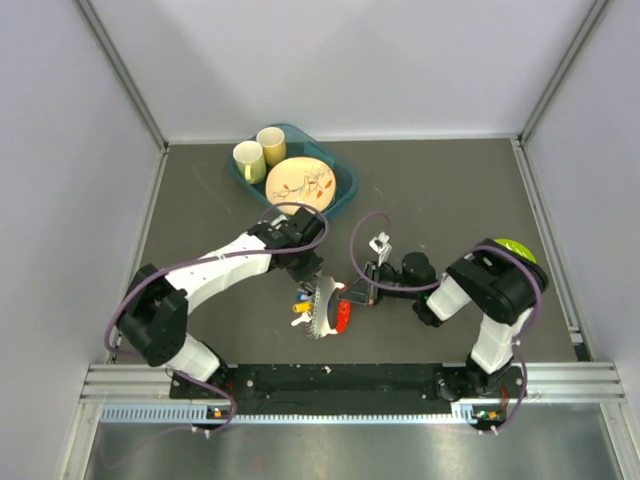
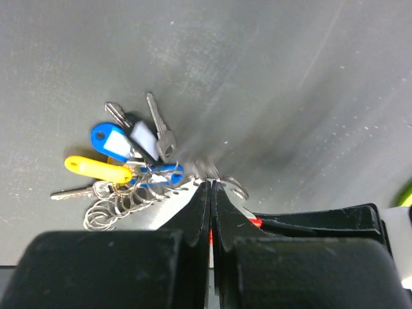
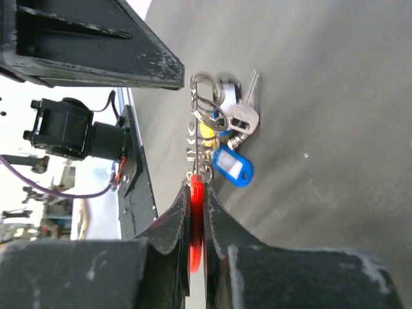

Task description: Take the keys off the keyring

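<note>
- Gripping the red clip (image 3: 196,232) of the keyring (image 3: 205,96), the right hand (image 3: 196,193) is closed tight, with the clip edge-on between its fingers.
- Left hand (image 2: 211,187) is closed too, its tips meeting right at the metal end of the keyring. Whether it truly pinches the wire or only touches it, I cannot tell.
- Just beyond both hands, the keys (image 2: 122,151) sit bunched against the bench (image 2: 290,77), near its front middle. Some have yellow or blue heads, others are bare metal, and all look threaded on.
- No key is off yet, by the look of it. The step in hand seems to be bracing the keyring from both sides before working a key loose.
- Next move probably calls for the right hand to hold the clip steady while the left lets go, singles out one key and slides it round the wire. The loops are thin and crowded, so it will need a fine, well-aimed pinch.
</note>
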`<control>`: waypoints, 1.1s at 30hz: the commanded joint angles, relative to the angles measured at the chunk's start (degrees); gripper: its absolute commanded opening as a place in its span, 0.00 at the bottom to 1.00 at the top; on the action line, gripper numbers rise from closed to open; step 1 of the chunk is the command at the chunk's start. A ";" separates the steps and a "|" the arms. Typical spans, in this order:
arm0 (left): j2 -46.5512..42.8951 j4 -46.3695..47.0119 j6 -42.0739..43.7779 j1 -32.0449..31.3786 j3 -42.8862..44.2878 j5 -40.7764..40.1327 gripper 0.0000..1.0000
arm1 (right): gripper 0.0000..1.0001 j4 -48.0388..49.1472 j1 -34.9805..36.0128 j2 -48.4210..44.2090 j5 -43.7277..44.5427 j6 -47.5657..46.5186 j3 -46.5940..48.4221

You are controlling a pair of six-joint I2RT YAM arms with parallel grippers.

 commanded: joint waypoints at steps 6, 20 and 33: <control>-16.12 6.26 19.55 2.14 -0.26 -5.27 0.51 | 0.00 -55.28 0.49 -29.49 7.38 -29.78 15.29; -33.17 14.96 70.79 3.19 0.36 15.94 0.65 | 0.00 -123.26 6.99 -29.34 18.12 -55.49 65.23; -37.06 16.28 80.85 3.02 -3.07 48.47 0.65 | 0.00 -144.98 18.42 -21.07 17.77 -65.60 83.45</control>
